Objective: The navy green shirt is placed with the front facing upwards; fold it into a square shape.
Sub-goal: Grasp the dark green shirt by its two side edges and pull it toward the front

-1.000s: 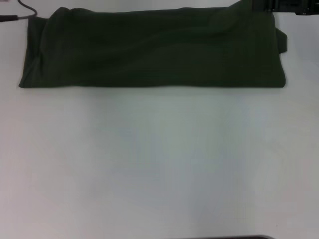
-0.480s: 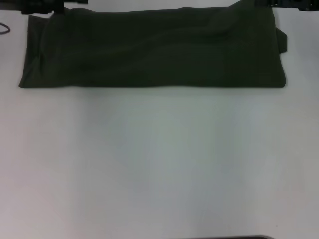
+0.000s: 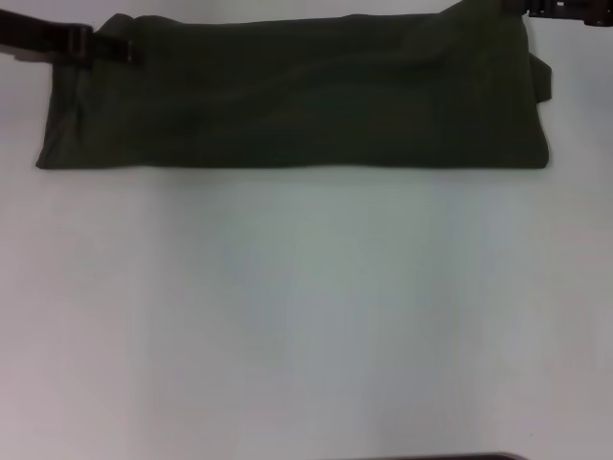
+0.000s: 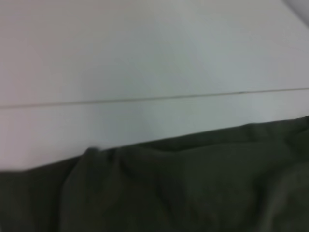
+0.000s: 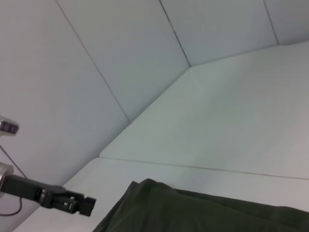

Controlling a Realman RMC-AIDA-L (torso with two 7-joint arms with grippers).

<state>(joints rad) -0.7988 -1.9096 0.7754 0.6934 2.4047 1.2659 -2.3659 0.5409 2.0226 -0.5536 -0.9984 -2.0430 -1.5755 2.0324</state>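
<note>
While the navy green shirt (image 3: pixel 297 96) lies folded into a long band, its long axis runs L gripper (image 3: pixel 120 51) to R gripper (image 3: pixel 560 10), hem-to-collar direction unclear. Both sit at its far corners, prob. for the next fold; finger state can't be told.
</note>
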